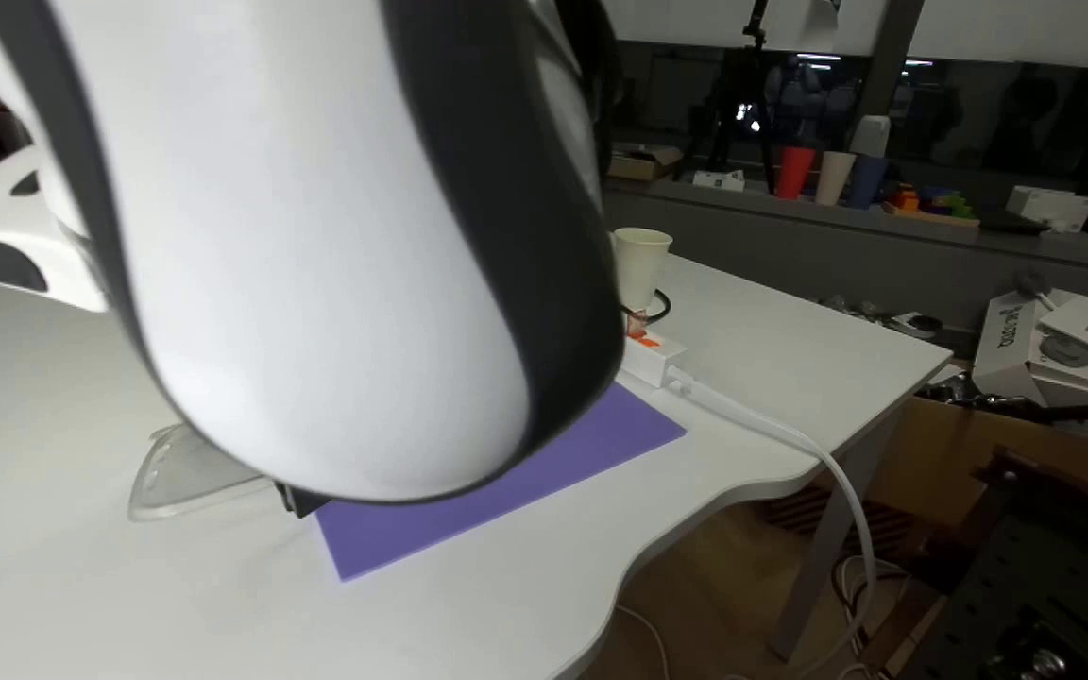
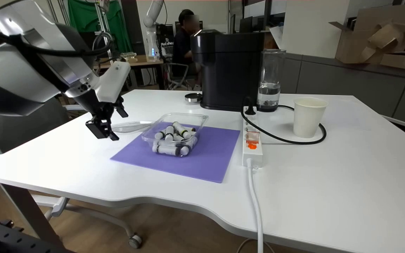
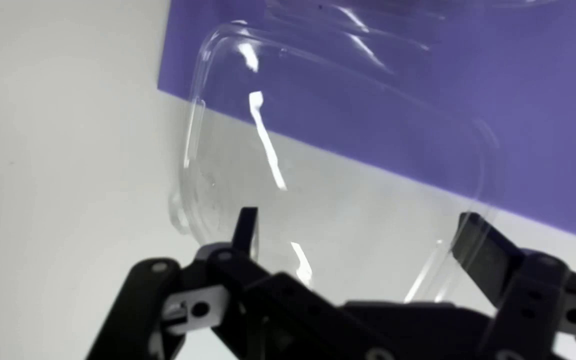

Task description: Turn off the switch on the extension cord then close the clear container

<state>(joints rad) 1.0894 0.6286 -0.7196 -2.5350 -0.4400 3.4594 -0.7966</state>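
The clear container [image 2: 199, 121] sits open on a purple mat, holding several white cylinders. Its clear lid [image 2: 130, 127] is swung out toward the gripper; it also shows in an exterior view [image 1: 187, 477] and fills the middle of the wrist view [image 3: 328, 165]. My gripper [image 2: 116, 123] is open at the lid's outer end. In the wrist view the gripper's [image 3: 359, 212] fingers are wide apart; one finger shows through the lid's edge. I cannot tell whether they touch it. The white extension cord [image 2: 252, 157] has an orange switch [image 2: 252, 146]; its on/off position is unclear.
The purple mat [image 2: 211, 154] lies beside the extension cord. A black plug [image 2: 250, 110] and black cable run past a paper cup [image 2: 308, 117]. A black coffee machine [image 2: 230, 70] with a clear water tank [image 2: 269, 91] stands behind. A white cable [image 2: 255, 203] hangs over the table edge.
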